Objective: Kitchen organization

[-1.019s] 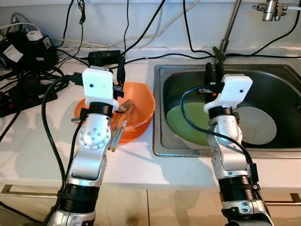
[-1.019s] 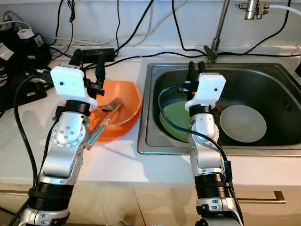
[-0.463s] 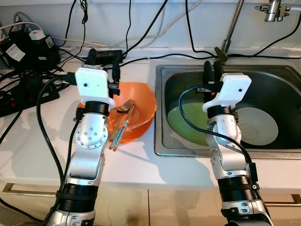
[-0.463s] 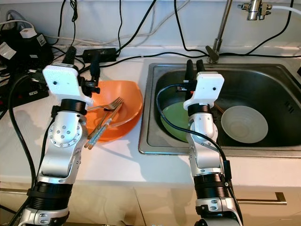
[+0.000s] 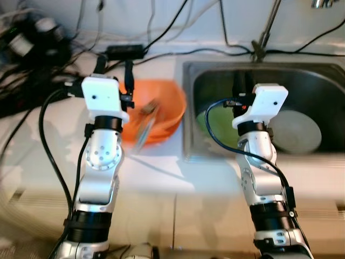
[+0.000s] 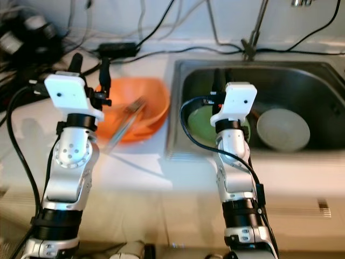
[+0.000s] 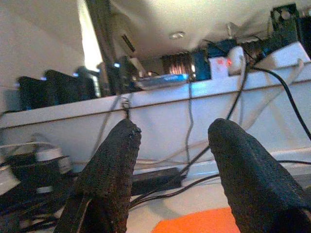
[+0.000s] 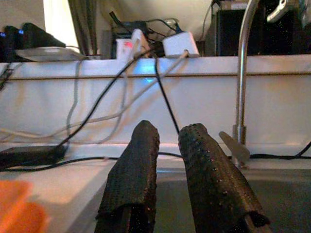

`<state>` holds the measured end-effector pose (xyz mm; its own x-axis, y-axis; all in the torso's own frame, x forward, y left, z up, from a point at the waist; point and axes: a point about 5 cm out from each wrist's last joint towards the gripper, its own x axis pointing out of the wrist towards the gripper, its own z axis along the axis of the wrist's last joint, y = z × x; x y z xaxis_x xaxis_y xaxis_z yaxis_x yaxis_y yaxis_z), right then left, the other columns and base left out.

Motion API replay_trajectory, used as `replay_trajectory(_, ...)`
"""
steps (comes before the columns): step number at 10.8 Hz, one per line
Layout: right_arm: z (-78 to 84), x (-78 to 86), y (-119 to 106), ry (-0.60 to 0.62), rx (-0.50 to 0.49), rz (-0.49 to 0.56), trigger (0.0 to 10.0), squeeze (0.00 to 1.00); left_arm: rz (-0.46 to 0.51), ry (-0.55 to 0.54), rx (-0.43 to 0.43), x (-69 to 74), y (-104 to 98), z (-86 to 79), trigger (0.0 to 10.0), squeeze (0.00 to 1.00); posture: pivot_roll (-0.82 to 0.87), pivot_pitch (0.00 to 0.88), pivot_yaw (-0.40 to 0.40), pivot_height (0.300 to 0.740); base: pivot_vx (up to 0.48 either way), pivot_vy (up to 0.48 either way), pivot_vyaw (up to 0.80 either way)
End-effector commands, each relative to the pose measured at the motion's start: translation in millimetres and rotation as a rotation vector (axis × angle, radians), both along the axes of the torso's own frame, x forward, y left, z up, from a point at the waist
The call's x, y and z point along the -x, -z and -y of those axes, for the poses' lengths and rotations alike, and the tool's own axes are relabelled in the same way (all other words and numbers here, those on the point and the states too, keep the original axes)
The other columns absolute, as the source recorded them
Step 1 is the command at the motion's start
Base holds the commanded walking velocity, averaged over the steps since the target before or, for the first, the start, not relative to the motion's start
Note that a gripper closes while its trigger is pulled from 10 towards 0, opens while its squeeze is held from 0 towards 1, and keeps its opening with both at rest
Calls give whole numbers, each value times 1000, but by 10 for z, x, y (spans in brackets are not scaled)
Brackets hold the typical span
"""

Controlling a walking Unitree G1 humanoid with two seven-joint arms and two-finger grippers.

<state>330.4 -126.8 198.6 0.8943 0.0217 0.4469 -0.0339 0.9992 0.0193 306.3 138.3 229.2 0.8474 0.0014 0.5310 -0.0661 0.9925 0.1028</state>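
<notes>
The orange bowl (image 5: 159, 110) sits on the white surface (image 5: 32, 156), just beside the sink (image 5: 323, 73) and at about 9 o'clock from it. Cutlery (image 5: 145, 124), blurred here but seemingly a fork and a couple of thin sticks, leans out over the bowl's near rim toward 7 o'clock. It looks like a collecting spot for loose utensils beside the basin.

In the sink lie a green plate (image 5: 218, 121) and, at 3 o'clock from it, a pale bowl (image 5: 296, 132). Both lie flat on the bottom, probably waiting to be washed or put away.

The left gripper (image 5: 114, 67) is raised above the far rim of the orange bowl, at about 10 o'clock from its middle. Its fingers (image 7: 114, 170) are spread apart with nothing between them, a posture that would suit reaching down for the bowl or the cutlery. The right gripper (image 6: 217, 81) hovers over the sink, above the green plate's far edge. Its fingers (image 8: 136, 170) are nearly together, with a thin gap and nothing held, as if parked clear of the dishes.

Dark cables (image 5: 161, 48) trail along the back of the surface at 12 o'clock.
</notes>
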Motion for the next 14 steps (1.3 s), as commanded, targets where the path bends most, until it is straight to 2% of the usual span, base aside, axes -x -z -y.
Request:
replay_trajectory(1, -22, 0, -34, -6, 1, 9, 10000, 0, 5, -15, 8, 10, -1, -23, 10000, 0, 130, 0, 51, 740, -315, 0, 0)
replay_trajectory(3, -10, 8, -24, -1, 1, 5, 10000, 0, 6, -18, 6, 17, -14, -18, 10000, 0, 128, 0, 53, 740, -304, 0, 0)
replay_trajectory(6, -9, 16, 6, 0, 3, -6, 10000, 0, -6, -15, 0, 16, 9, -11, 10000, 0, 123, 0, 52, 740, 0, 0, 0)
replay_trajectory(8, -1, 11, 36, 4, 18, -23, 10000, 0, -35, -3, -4, 41, 99, -3, 10000, 0, 120, 0, 49, 740, 0, 0, 0)
replay_trajectory(9, 29, 3, 109, 13, 18, -54, 10000, 0, -95, 2, 24, 21, 211, 0, 10000, 0, 118, 0, 47, 740, 0, 0, 0)
replay_trajectory(11, 30, 14, 132, 10, 14, -63, 10000, 0, -114, -1, 42, 19, 248, -9, 10000, 0, 113, 0, 50, 740, 0, 0, 0)
replay_trajectory(14, 19, 11, 164, 8, 5, -80, 10000, 0, -141, 10, 21, 21, 311, 8, 10000, 0, 112, 0, 54, 740, 0, 0, 0)
